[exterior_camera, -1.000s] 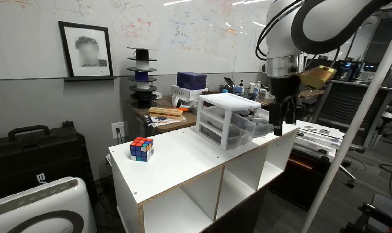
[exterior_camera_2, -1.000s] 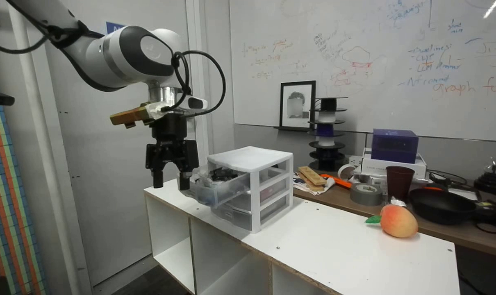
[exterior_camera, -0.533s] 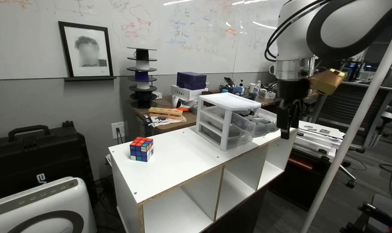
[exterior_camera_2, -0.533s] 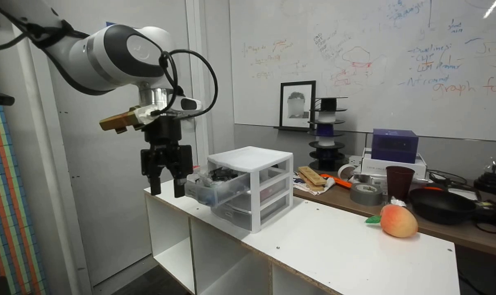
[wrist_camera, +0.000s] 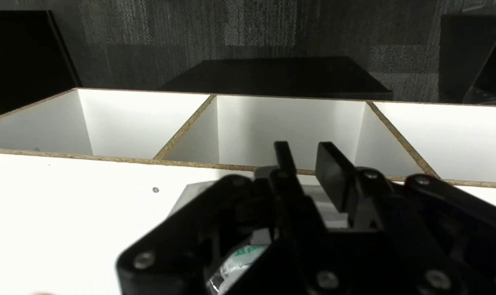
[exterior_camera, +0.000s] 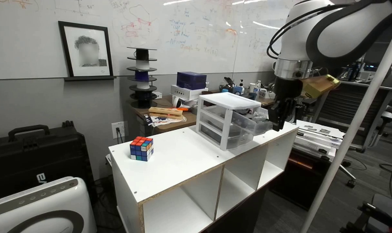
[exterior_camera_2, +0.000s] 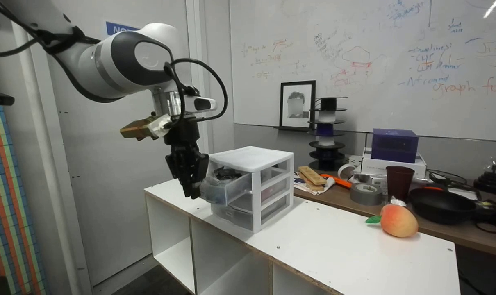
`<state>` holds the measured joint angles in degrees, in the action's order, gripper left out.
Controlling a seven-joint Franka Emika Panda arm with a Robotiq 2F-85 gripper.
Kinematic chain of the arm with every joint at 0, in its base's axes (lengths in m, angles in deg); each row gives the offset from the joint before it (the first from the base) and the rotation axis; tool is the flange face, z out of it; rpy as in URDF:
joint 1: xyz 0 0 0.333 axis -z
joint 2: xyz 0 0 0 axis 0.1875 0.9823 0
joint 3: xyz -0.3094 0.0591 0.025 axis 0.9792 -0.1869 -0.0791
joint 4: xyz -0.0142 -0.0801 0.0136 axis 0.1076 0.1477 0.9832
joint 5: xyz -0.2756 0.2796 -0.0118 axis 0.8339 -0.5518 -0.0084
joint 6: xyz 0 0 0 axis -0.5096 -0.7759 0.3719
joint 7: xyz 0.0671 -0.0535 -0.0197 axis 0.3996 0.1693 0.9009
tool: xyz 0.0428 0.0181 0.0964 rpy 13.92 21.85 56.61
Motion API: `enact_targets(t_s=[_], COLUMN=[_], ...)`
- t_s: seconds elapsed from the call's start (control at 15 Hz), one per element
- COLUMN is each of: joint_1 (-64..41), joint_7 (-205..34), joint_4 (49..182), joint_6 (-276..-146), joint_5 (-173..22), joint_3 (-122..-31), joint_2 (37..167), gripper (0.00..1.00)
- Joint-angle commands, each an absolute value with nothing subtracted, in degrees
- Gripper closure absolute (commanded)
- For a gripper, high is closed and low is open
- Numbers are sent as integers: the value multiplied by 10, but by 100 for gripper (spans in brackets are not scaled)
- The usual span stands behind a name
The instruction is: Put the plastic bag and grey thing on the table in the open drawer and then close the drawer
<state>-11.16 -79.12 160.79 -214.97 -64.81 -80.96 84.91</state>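
The translucent top drawer of the white-framed unit is pulled partway out over the white table. Clear plastic and dark pieces lie inside it. Through my gripper's linkage in the wrist view shows crinkled clear plastic with green print, likely the plastic bag. Which piece is the grey thing I cannot tell. My gripper is tilted, its fingertips at the drawer's front in both exterior views, touching or nearly so. In the wrist view the gripper stands narrowly open, nothing between its finger pads.
A Rubik's cube sits at the table's far end in an exterior view; a peach shows on the tabletop in an exterior view. Cubby shelves lie below the front edge. A white pole rises near the arm.
The jaws have come from wide apart to a narrow gap. After backing away and lowering, my gripper tilted and moved toward the unit. The drawer has slid partly inward.
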Motion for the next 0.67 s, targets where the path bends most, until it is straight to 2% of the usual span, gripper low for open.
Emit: enact_targets(t_s=[0.0,0.07,0.2,0.6], joint_1=[-106,-107,-107,-110], joint_7=[-763,-763,-766,-764], joint_4=[1592,1590,1583,1546], joint_6=[-2191,-2200,-2231,-2322], joint_5=[-638,-642,-658,-682], joint_3=[-804,-804,-803,-793], joint_2=[881,887,899,941], gripper=[96,98,94,93])
